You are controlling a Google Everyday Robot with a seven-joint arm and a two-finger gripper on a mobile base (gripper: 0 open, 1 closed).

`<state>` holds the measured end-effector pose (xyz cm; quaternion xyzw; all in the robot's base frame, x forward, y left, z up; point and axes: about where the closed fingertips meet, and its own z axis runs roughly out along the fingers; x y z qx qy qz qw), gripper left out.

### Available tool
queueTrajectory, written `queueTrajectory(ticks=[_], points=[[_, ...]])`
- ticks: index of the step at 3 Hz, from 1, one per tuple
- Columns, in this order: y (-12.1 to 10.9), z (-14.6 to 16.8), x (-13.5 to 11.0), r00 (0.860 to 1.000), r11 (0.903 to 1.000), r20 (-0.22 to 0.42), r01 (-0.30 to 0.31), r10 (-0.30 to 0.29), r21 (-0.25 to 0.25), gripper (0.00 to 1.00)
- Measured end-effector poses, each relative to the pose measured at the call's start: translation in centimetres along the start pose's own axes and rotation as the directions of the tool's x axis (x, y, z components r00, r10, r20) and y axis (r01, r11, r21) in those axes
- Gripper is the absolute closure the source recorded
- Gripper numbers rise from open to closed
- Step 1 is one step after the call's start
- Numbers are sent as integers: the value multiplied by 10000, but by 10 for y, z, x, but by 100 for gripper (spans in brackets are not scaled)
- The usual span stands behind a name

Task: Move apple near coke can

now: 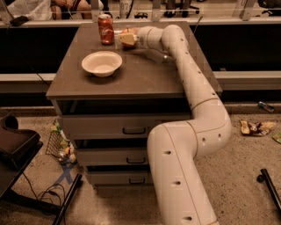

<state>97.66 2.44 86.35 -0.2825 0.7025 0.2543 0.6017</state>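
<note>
Gripper (126, 39) hangs over the far end of the table (145, 81), apple (130, 31) at its tip, just beside the coke can (106, 29) — its grip I cannot tell. Any further leftward push could topple the can — or a careless release could roll the apple away.

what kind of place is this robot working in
Probably a robotics lab or office test area: a drawer cabinet serving as the table, loose cables on the speckled floor, seated people behind it. The hand hangs beside the coke can.
</note>
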Motion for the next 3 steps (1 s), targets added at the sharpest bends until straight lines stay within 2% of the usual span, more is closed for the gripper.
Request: queueTrajectory(ticks=[2,3], points=[[5,6,3,10000,10000,-42,-19,19,-80,0],[5,6,3,10000,10000,-43,-20,19,-81,0]])
